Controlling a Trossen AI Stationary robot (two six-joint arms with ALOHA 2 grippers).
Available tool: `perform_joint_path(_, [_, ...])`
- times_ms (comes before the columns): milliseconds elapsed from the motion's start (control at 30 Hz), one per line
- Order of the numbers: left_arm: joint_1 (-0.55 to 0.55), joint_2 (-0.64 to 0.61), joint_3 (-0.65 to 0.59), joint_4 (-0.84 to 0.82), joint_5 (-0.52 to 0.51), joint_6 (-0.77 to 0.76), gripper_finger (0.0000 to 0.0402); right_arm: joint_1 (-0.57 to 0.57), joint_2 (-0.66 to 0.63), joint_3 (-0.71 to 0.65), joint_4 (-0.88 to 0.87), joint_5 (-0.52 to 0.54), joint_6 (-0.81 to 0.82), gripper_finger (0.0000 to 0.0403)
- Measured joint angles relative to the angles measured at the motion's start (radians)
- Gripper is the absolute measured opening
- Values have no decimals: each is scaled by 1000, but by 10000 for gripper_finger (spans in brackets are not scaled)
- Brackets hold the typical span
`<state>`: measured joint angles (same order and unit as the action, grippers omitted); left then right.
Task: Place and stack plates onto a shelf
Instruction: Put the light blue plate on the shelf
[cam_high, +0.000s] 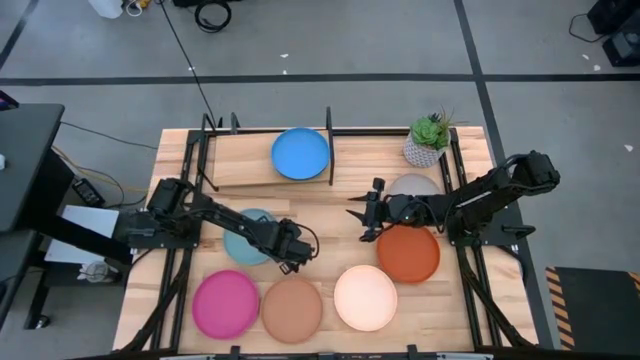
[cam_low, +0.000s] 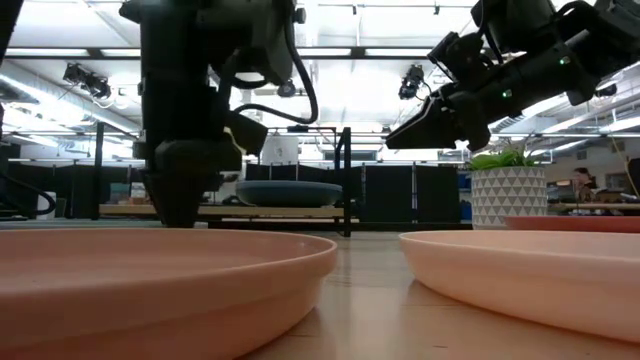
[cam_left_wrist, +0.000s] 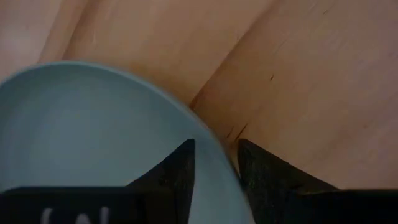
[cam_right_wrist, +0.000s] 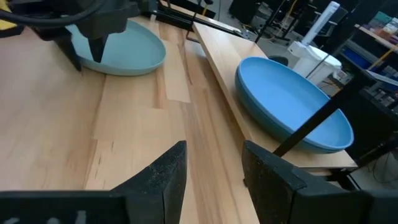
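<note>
The pale blue-green plate (cam_high: 245, 236) (cam_right_wrist: 121, 50) lies flat on the table left of centre. My left gripper (cam_high: 291, 254) (cam_left_wrist: 216, 168) points down at its right rim, open, with one finger over the inside and one outside. I cannot tell whether the fingers touch the rim. My right gripper (cam_high: 360, 218) (cam_right_wrist: 214, 168) hovers open above the bare table at centre, pointing toward the left edge. The bright blue plate (cam_high: 300, 153) (cam_right_wrist: 292, 99) rests on the shelf (cam_high: 240, 160). The grey plate (cam_high: 415, 185) lies under my right arm.
Along the near side lie the magenta plate (cam_high: 226, 303), tan plate (cam_high: 292, 308) and cream plate (cam_high: 365, 297), with the orange-red plate (cam_high: 408, 254) beside them. A white pot with a plant (cam_high: 428, 143) stands at the table's far right corner. A black upright divider (cam_high: 329, 145) rises next to the blue plate.
</note>
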<state>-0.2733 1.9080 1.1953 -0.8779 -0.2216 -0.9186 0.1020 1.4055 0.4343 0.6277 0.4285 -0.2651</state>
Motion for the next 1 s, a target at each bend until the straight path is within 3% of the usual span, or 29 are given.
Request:
perform_joint_path(200, [0, -42, 0, -14, 64, 69, 19, 0, 0, 0, -1, -16, 10, 159])
perform_joint_path(500, [7, -242, 94, -107, 85, 144, 15, 0, 0, 0, -17, -15, 29, 159])
perform_joint_path(800, [106, -287, 216, -447, -74, 295, 13, 0, 0, 0, -22, -30, 53, 159])
perform_joint_path(1000, [242, -287, 220, -506, -162, 508, 12, 0, 0, 0, -35, -34, 74, 159])
